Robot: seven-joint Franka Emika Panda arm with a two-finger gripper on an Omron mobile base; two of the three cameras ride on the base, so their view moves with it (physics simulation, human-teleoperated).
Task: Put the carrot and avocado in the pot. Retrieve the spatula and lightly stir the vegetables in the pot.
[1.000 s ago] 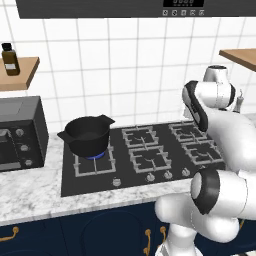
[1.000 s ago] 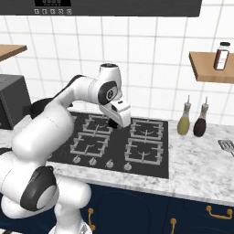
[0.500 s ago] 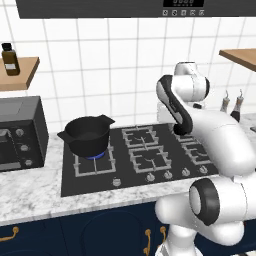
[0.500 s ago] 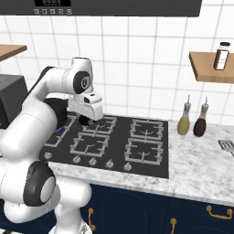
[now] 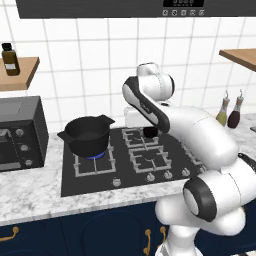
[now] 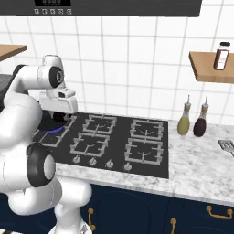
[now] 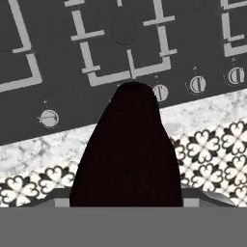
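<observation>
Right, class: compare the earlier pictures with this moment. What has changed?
The arm swung left across the hob, bringing the claw from the right side close to the pot. It is gripping something dark. The pot and spatula stayed put.

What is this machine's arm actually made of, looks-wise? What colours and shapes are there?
The arm is a chain of smooth, rounded, glossy white shells, fat like sausages, joined by dark grey to black round joints. No loose cables show. At its end sits a boxy white hand with a small dark pincer beneath it.
</observation>
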